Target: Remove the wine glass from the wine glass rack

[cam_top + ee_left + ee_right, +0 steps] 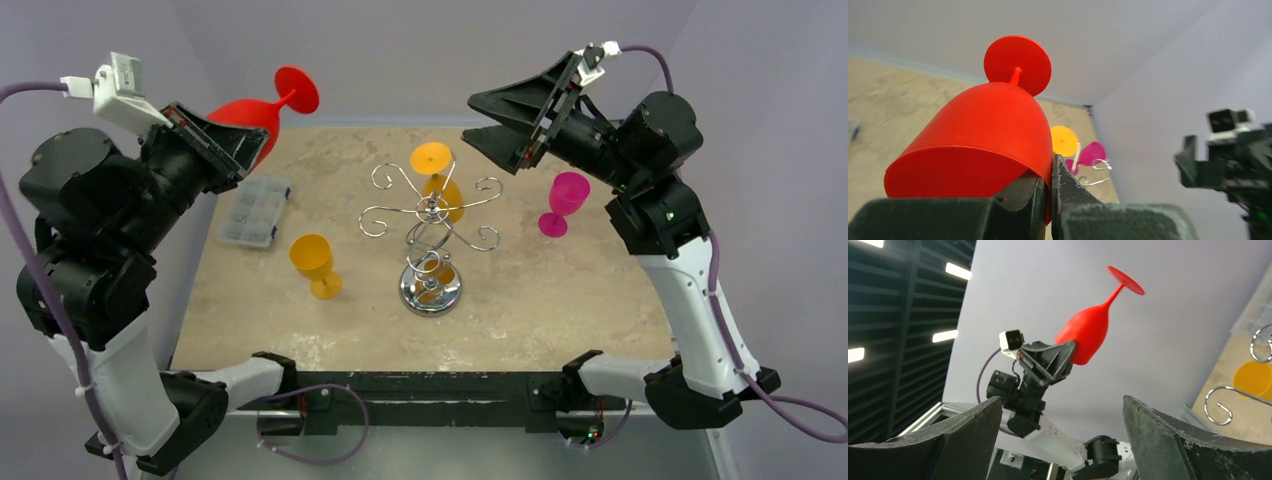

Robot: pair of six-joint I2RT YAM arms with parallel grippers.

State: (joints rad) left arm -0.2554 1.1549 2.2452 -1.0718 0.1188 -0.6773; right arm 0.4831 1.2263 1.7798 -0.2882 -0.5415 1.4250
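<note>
Chrome wire, one item: we list the wine glass rack (pixel 432 285), with a domed base, spiral stem and scroll arms, standing mid-table.

Wine glasses, four: one red, two orange, one magenta. The hanging orange glass (pixel 437 175) sits foot-up on the rack. The standing orange glass (pixel 315 262) is to the rack's left, the magenta glass (pixel 562 200) to its right.

One clear compartment box (pixel 255 210).

The left gripper (pixel 235 150) is pinched tight on the rim of the red wine glass (pixel 255 118), which it holds aloft at far left, foot tilted away, well apart from the rack. The right gripper (pixel 470 118) gapes wide and holds nothing.
</note>
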